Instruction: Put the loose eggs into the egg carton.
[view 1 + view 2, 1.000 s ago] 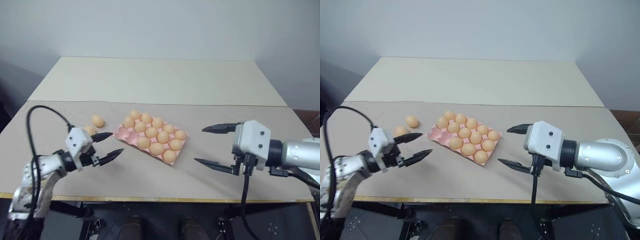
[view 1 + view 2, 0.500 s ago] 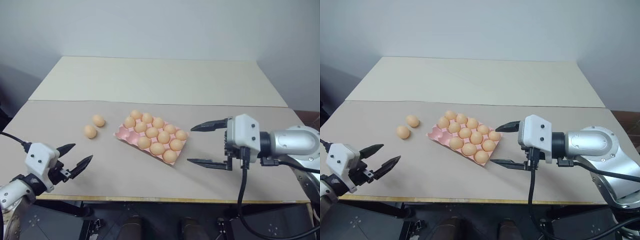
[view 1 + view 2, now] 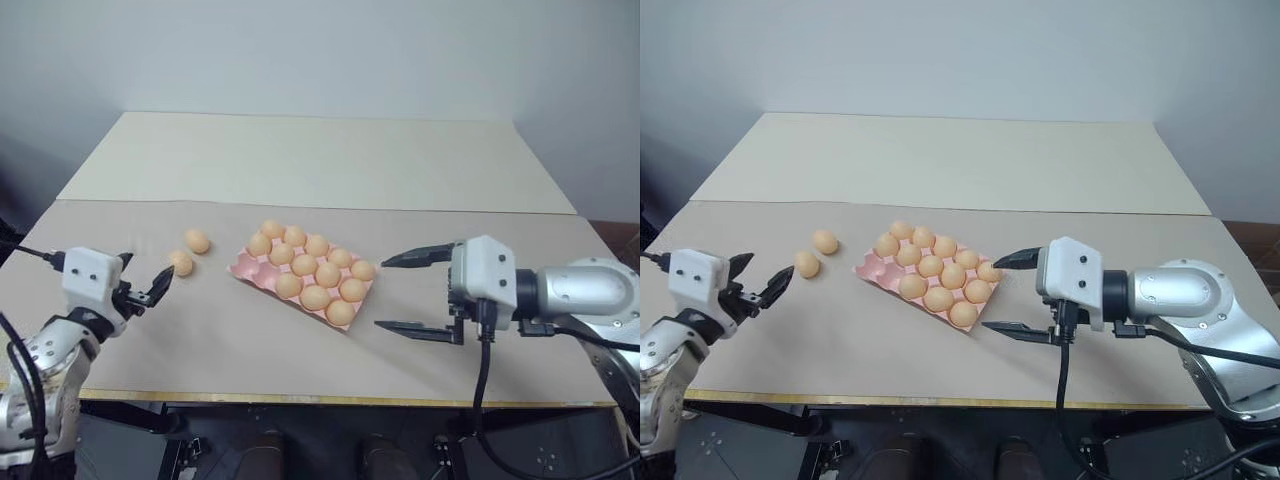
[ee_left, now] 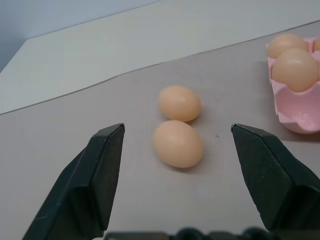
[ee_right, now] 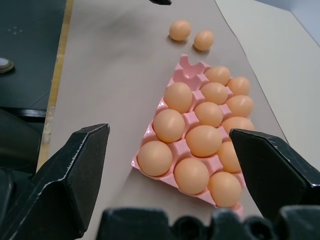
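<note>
Two loose eggs (image 3: 181,262) lie on the bench (image 3: 300,340), just left of the egg carton (image 3: 243,266), whose two near-left wells are vacant. The left pincer (image 3: 143,287) stands wide, empty, aimed at the nearer egg. The right pincer (image 3: 385,294) stands wide, empty, just right of the carton.

Head pair: high, looking forward and down; the two views sit a little apart sideways. Both take in the table (image 3: 300,160), egg carton (image 3: 243,264) and both arms.
Left wrist: low, near the tabletop, looking along the left gripper (image 4: 175,170) at two loose eggs (image 4: 178,143) close by.
Right wrist: raised, looking down over the right gripper (image 5: 175,170) onto the carton.
Shared: carton corner and loose eggs appear in both wrist views.
</note>
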